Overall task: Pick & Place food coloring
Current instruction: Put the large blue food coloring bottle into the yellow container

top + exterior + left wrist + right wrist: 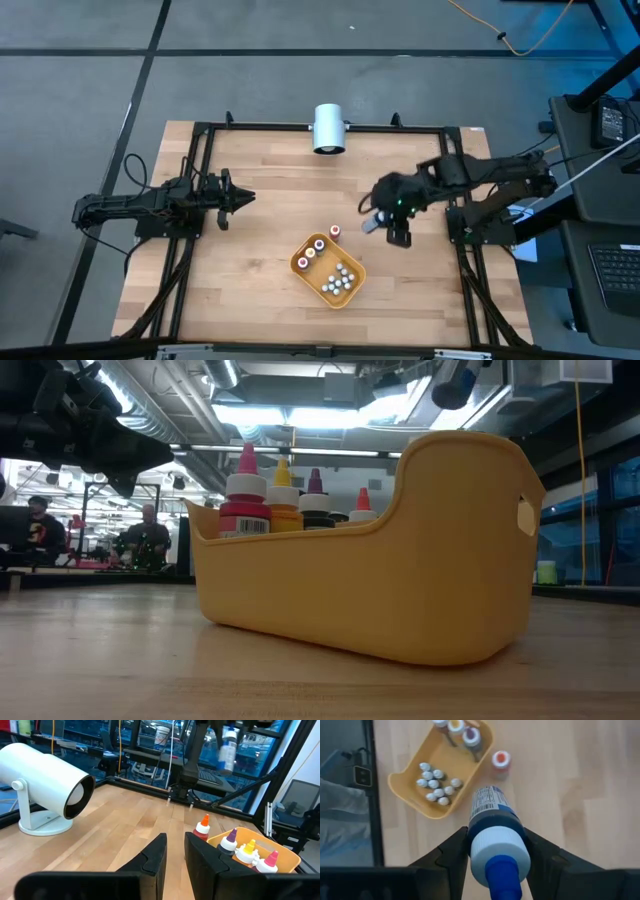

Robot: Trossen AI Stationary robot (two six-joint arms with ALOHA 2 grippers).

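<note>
Right end effector (495, 865) clamped across blue-capped food coloring bottle (492, 827), above counter (260, 180) beside orange tray (300, 265). Light, rigid, probably slick plastic; best gripped mid-body. Left end effector (174, 851) nearly closed, empty.

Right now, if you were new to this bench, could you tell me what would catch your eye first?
Probably the right gripper, raised over the table's right half, shut on a blue-topped food coloring bottle. Next, the orange tray near the table's front centre, holding bottles, with one red-topped bottle standing beside it. The big white cylinder sits at the far edge; the left gripper waits left.
</note>
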